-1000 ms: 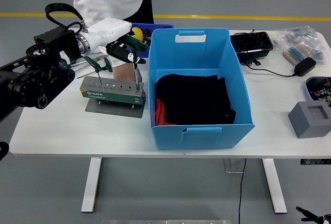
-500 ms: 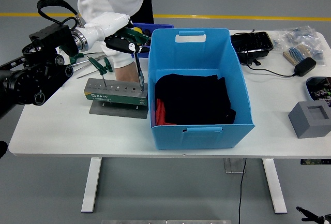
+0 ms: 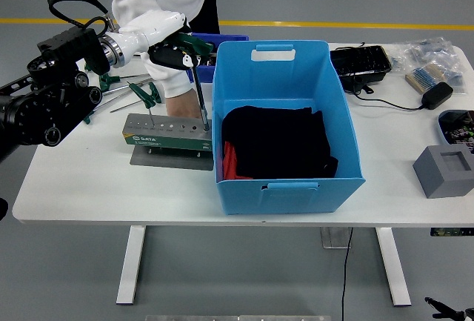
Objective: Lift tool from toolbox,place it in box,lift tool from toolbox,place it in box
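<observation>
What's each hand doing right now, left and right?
Left hand: closed on the handle of a tool whose tip still stands in the tool holder.
Right hand: open and still, just in view at the bottom right.

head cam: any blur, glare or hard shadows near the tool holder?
Head view: sharp overall, even diffuse light, no glare on the white table; only soft shadow under the tool holder; the left robot hand, gripping the tool, is slightly soft; the blue box interior is dark around the black cloth.
</observation>
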Robot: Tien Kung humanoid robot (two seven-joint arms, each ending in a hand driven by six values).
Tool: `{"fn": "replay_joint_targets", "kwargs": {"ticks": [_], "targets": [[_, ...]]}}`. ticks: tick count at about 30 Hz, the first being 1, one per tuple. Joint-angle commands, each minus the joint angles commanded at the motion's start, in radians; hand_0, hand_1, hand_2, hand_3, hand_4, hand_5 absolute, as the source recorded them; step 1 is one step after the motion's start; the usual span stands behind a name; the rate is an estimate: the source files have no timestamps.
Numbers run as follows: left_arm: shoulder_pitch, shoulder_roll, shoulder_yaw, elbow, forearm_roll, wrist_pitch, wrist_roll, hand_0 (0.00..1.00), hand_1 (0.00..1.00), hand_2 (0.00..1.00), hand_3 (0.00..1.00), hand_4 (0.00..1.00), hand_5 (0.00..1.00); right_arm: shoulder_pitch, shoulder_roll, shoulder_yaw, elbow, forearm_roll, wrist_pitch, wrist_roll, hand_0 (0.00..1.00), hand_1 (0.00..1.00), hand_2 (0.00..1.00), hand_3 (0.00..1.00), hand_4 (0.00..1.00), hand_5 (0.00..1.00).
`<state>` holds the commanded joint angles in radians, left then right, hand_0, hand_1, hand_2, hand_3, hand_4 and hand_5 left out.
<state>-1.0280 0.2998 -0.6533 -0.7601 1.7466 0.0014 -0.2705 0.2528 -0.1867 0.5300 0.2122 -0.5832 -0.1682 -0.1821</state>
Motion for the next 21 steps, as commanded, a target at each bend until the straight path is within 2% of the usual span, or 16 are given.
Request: {"fn": "replay_joint_targets", "kwargs": {"ticks": [13,20,21], "targets": [[-0.062,0.039,-0.005,-0.124,0.004,-0.053,0.041,0.167,0.002,0.002,0.006,0.679,0.559,-0.008,0.000,0.004,-0.001,-0.003,0.000,0.000,0.637,0.620,0.681,0.561,0.814,0.665],[-0.082,0.052,-0.013,-0.151,0.012,-0.065,0.044,0.167,0.002,0.002,0.007,0.671,0.549,-0.012,0.001,0.007,-0.001,-0.005,0.000,-0.001,0.637,0.620,0.681,0.561,0.813,0.665],[-0.084,0.053,-0.017,-0.156,0.014,-0.066,0.044,0.167,0.002,0.002,0.006,0.648,0.519,-0.013,0.001,0.008,-0.001,-0.005,0.000,-0.001,0.637,0.620,0.681,0.561,0.814,0.665]]}}
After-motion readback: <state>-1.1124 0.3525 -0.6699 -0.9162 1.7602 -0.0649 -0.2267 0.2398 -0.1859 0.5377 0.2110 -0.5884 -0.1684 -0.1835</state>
